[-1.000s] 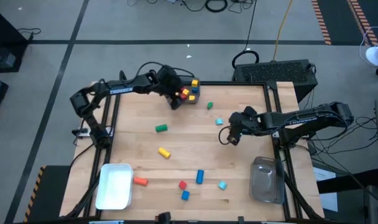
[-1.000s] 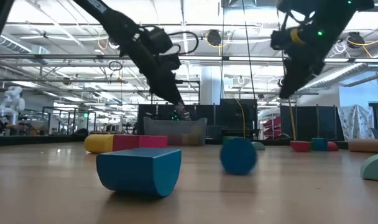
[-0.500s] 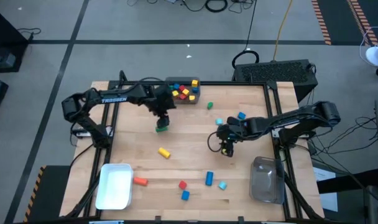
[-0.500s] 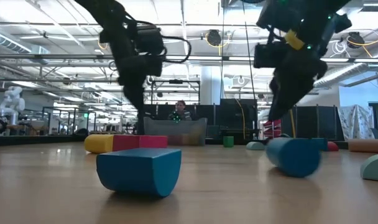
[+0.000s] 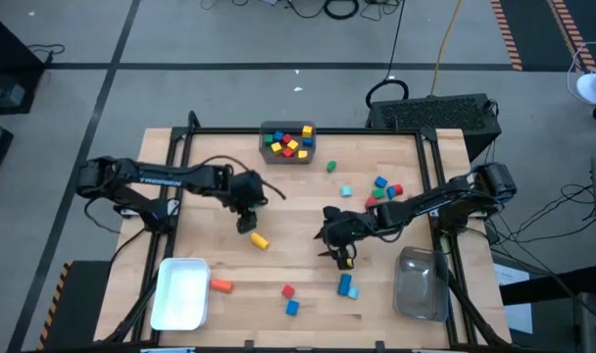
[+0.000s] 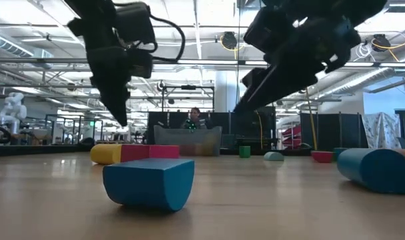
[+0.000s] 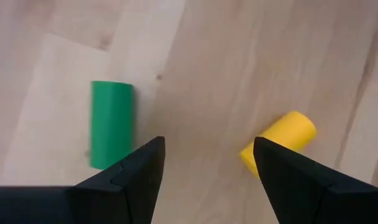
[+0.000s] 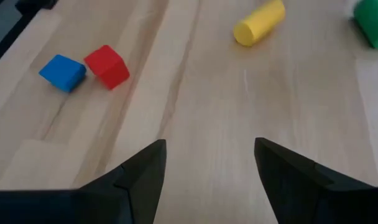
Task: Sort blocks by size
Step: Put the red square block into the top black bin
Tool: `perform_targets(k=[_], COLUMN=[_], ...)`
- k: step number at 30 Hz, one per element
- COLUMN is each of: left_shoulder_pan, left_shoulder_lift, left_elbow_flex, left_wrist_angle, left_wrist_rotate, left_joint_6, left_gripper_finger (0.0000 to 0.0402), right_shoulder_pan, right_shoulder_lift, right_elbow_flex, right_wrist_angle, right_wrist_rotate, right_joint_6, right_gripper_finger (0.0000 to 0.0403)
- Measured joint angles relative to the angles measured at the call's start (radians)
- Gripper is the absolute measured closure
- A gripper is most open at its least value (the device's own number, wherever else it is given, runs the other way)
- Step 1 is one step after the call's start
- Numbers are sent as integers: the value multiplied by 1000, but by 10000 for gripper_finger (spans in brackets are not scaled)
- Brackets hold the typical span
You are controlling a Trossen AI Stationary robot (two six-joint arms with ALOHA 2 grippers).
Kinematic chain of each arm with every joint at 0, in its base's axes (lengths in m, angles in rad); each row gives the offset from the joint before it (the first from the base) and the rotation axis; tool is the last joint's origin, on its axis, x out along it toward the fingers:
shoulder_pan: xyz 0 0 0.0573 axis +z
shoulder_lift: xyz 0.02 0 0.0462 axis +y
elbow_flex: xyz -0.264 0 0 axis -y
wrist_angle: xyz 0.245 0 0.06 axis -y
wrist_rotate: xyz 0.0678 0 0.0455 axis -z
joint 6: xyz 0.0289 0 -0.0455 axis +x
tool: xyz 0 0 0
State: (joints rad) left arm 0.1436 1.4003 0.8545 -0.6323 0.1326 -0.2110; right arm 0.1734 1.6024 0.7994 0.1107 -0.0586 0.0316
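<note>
My left gripper hangs open above the table's middle left, holding nothing. Past its fingers a green cylinder and a yellow cylinder lie on their sides on the wood. My right gripper is open and empty over the table's middle. It also shows in its wrist view, with a blue block and a red block ahead. A blue cylinder lies next to a cyan block near the front. Several blocks fill a grey bin at the far edge.
A white bin stands at the near left and a clear bin at the near right. An orange block lies by the white bin. Loose green, cyan, blue and red blocks lie at the far right. A blue half-round block lies near the front edge.
My left gripper has gone from the grey bin toward the near edge and now hangs over the green and yellow cylinders. My right gripper has gone toward the left and near edges. The blue cylinder has rolled a little toward the right edge.
</note>
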Motion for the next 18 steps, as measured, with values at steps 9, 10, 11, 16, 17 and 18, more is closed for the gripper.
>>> perform_targets(k=[9, 10, 11, 16, 17, 18], left_shoulder_pan=[-150, -166, -181, -272, -294, -316], left_shoulder_lift=[1, 1, 1, 1, 1, 1], left_elbow_flex=[-2, -2, -2, -2, -2, -2], left_wrist_angle=[39, 45, 54, 95, 101, 108], left_wrist_rotate=[-48, -57, -62, -76, -81, -85], left_joint_6=[-168, -183, -201, -281, -299, -308], left_gripper_finger=[153, 153, 153, 153, 153, 153], right_shoulder_pan=[0, 2, 4, 6, 6, 6], right_shoulder_lift=[150, 168, 186, 260, 274, 284], right_elbow_flex=[85, 100, 116, 215, 234, 249], right_wrist_angle=[73, 72, 65, 32, 32, 20], right_wrist_rotate=[-125, -146, -163, -232, -237, -238], right_joint_6=[-117, -130, -145, -248, -267, -286], right_gripper_finger=[172, 172, 172, 172, 172, 172])
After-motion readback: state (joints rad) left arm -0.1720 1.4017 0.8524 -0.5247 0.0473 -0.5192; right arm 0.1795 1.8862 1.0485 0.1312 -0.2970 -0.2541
